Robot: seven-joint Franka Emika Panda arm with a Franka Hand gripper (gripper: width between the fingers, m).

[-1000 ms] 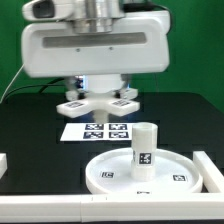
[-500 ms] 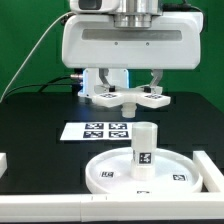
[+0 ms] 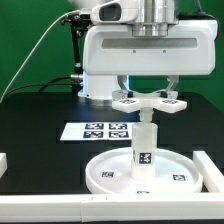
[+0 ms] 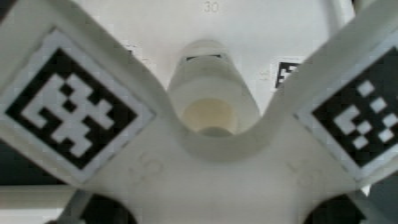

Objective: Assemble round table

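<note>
My claw (image 3: 150,93) is clamped on the cross-shaped foot (image 3: 150,101), which hangs level in the air with its tagged arms spread to either side. I take the cylinder leg (image 3: 144,146) as my landmark: the foot sits above the leg's top end, slightly toward the exterior view's right of it, and I cannot tell whether the two touch or a thin gap remains.

The leg stands upright at the middle of the round disc (image 3: 110,170), a tag on its side facing the exterior camera. The disc lies flat on the black bench (image 3: 30,125), rim up, with small tags on its floor on either side of the leg.

Behind the leg, flat on the bench, lies the marker board (image 3: 95,130).

In my wrist view the foot (image 4: 199,140) fills the picture, two tagged arms forking outward, and between them the leg's (image 4: 208,85) rounded top shows below the foot.
</note>
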